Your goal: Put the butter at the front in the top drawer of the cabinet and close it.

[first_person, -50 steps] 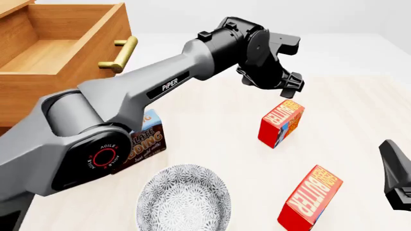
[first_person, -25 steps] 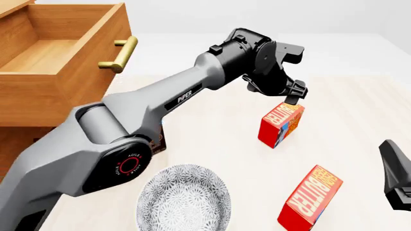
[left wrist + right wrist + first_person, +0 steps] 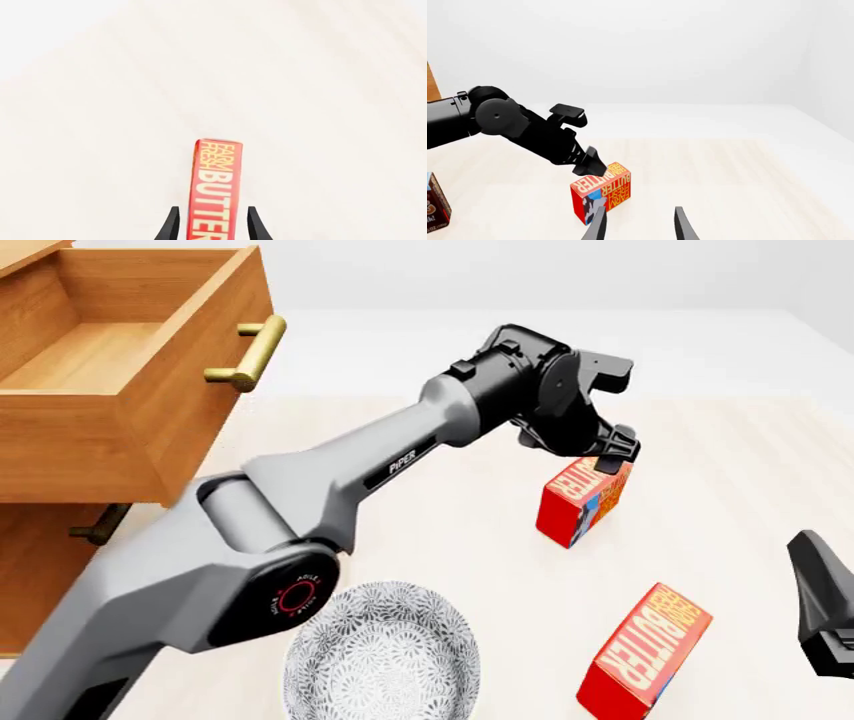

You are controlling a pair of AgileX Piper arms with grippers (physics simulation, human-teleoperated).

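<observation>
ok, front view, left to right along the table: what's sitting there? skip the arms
cabinet with its open top drawer → patterned bowl → butter under the left gripper → second butter carton nearer the camera.

Two butter cartons point(image 3: 583, 502) point(image 3: 645, 652), one bowl point(image 3: 380, 652), one cabinet point(image 3: 80, 440).

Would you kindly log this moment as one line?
left end effector: open, straddling butter | top drawer: open | right end effector: open, idle
</observation>
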